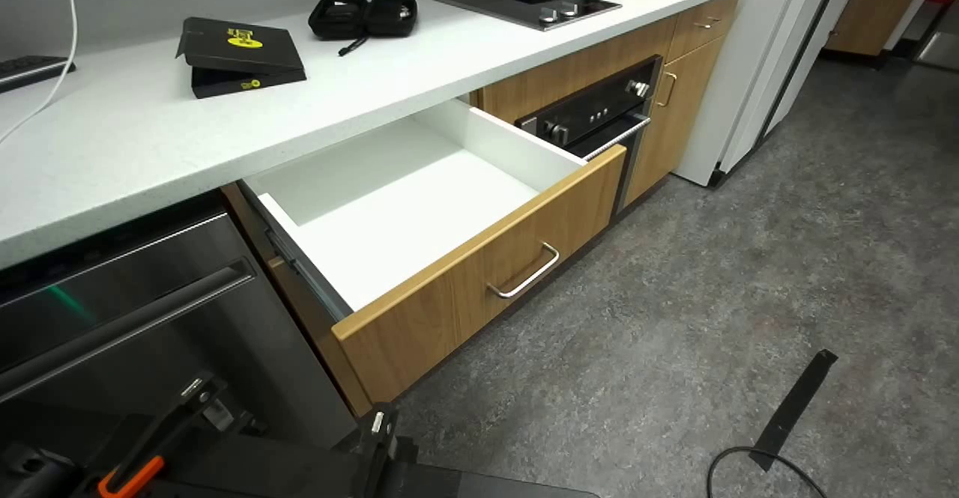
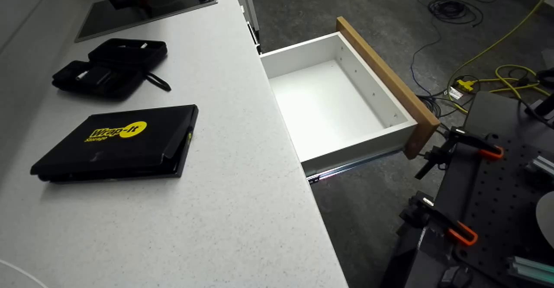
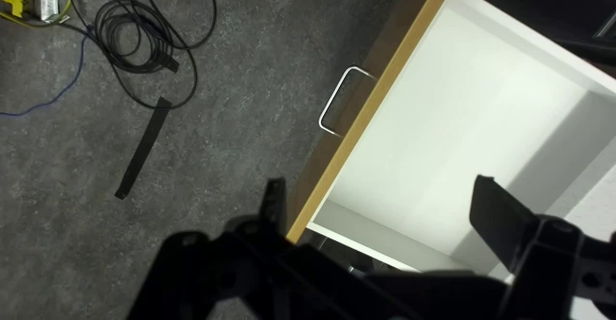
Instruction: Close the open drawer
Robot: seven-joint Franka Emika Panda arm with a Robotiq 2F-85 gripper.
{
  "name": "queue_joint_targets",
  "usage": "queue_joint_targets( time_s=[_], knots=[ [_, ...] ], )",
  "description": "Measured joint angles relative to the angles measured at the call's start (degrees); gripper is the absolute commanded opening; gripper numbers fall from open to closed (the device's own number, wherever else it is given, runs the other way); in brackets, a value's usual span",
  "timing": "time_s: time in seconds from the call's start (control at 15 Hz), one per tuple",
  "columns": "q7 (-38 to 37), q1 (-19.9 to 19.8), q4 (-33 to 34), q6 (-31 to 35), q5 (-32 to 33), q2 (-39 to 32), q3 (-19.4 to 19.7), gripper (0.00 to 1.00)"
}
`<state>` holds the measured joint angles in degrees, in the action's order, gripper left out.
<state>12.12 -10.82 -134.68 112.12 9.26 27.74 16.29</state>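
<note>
The drawer is pulled well out from under the counter. Its oak-coloured front (image 1: 479,266) shows in an exterior view, with the slim silver bar handle (image 1: 530,278). Its top front edge also shows in an exterior view (image 2: 387,73) and in the wrist view (image 3: 378,98). The white inner box holds nothing that I can see. My gripper (image 3: 380,179) shows only in the wrist view. Its fingers are wide apart with nothing between them. One finger appears over the floor side of the drawer front, the other over the white box. The handle (image 3: 333,97) lies ahead of the fingers.
A white counter (image 2: 259,201) above carries a black box (image 2: 117,143), an open black case (image 2: 112,67) and a cooktop (image 2: 147,4). An oven (image 1: 592,116) and a dishwasher (image 1: 142,318) flank the drawer. A black table with clamps (image 2: 461,231) faces it. Cables (image 3: 134,36) lie on the floor.
</note>
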Motion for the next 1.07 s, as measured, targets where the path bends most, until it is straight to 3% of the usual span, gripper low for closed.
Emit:
queue_joint_targets(
  time_s=[0.4, 0.6, 1.07],
  knots=[
    [0.0, -1.5, -2.5, 16.7, -2.3, -17.1, 4.3, 1.0],
    [0.0, -2.3, -0.8, 17.5, -4.4, -22.9, 4.4, 1.0],
    [-0.2, -2.5, 0.2, 17.8, -4.6, -23.9, 4.2, 1.0]
  ],
)
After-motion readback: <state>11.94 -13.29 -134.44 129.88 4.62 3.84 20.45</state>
